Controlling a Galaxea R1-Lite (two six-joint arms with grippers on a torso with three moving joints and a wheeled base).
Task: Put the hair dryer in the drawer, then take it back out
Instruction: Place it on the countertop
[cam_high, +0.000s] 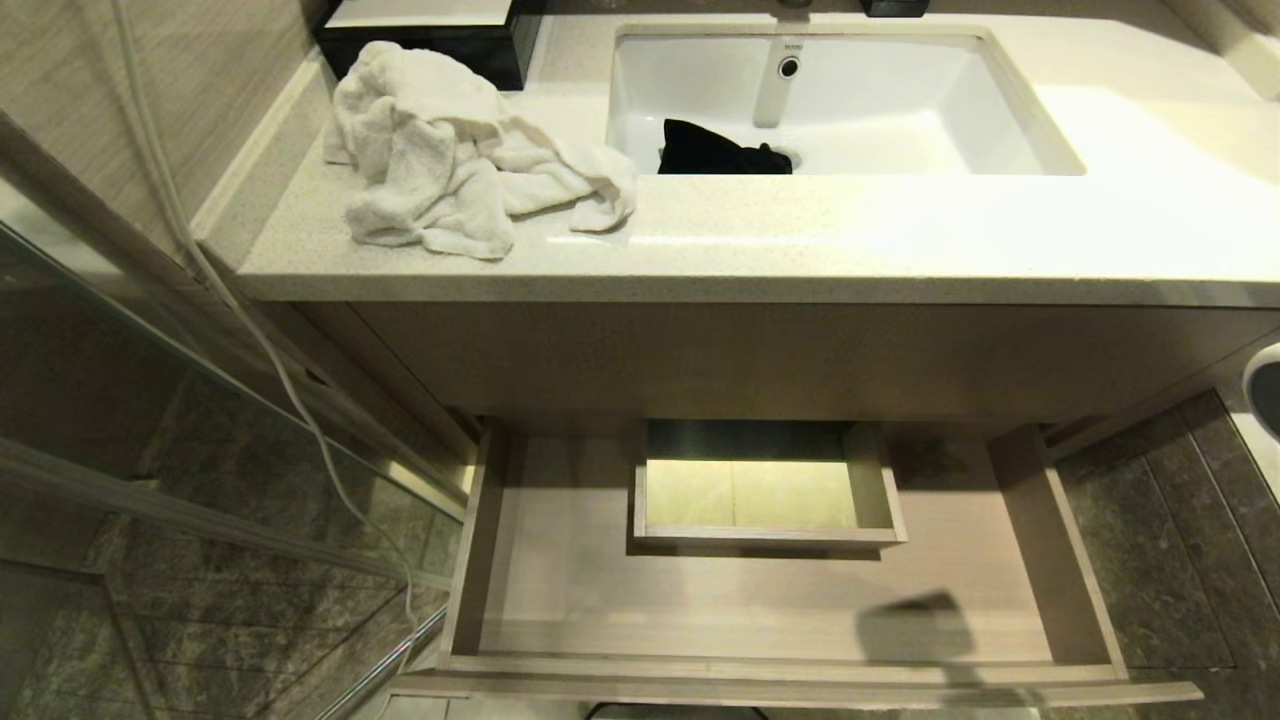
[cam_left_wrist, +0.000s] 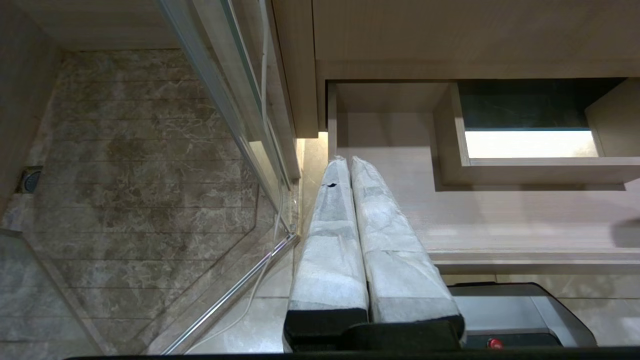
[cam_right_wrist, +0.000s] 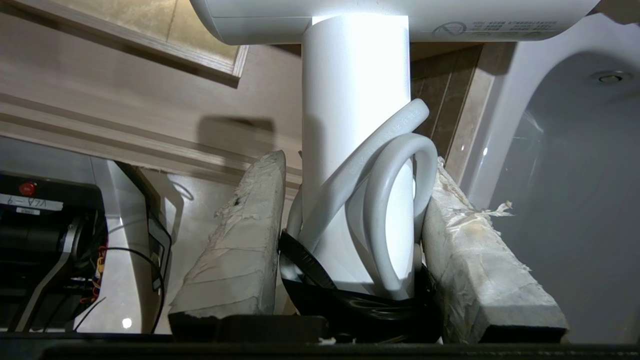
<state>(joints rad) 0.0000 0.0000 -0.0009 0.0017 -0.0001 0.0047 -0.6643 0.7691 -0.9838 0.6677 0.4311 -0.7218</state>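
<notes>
Your right gripper (cam_right_wrist: 350, 190) clamps the handle of the white smooth plastic hair dryer (cam_right_wrist: 355, 100); its barrel print is unreadable. Your left gripper (cam_left_wrist: 350, 165) hangs closed. Beyond, the pale wood-grain drawer (cam_high: 560, 590) stands open below the white basin (cam_high: 900, 110).

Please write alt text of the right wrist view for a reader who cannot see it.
The right end effector grips the white hair dryer by its handle, with the cord looped against it. Behind lies the open wooden drawer.
</notes>
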